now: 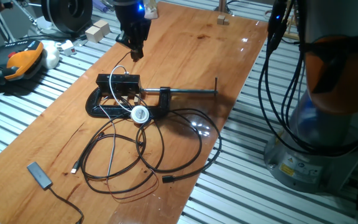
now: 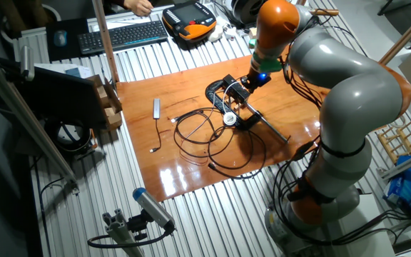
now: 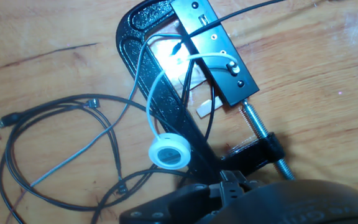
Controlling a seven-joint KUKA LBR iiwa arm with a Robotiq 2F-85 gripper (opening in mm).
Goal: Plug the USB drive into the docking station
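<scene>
The docking station (image 1: 118, 81) (image 3: 213, 50) is a small black box held in a black G-clamp, with a white cable plugged into its port face. My gripper (image 1: 135, 55) (image 2: 247, 84) hangs just above and behind it, a short gap away. In the hand view the gripper (image 3: 229, 186) fills the bottom edge, its fingers close together, with no USB drive between them. The dock's row of ports faces the camera, up and left of the fingertips.
The G-clamp (image 1: 104, 107) has a long steel screw (image 1: 191, 93) pointing right. A white round disc (image 1: 140, 114) hangs on the white cable. Looped black cables (image 1: 166, 155) lie in front. A flat dongle (image 1: 39, 175) lies near the front left. A wooden block (image 1: 97, 30) sits at the back left.
</scene>
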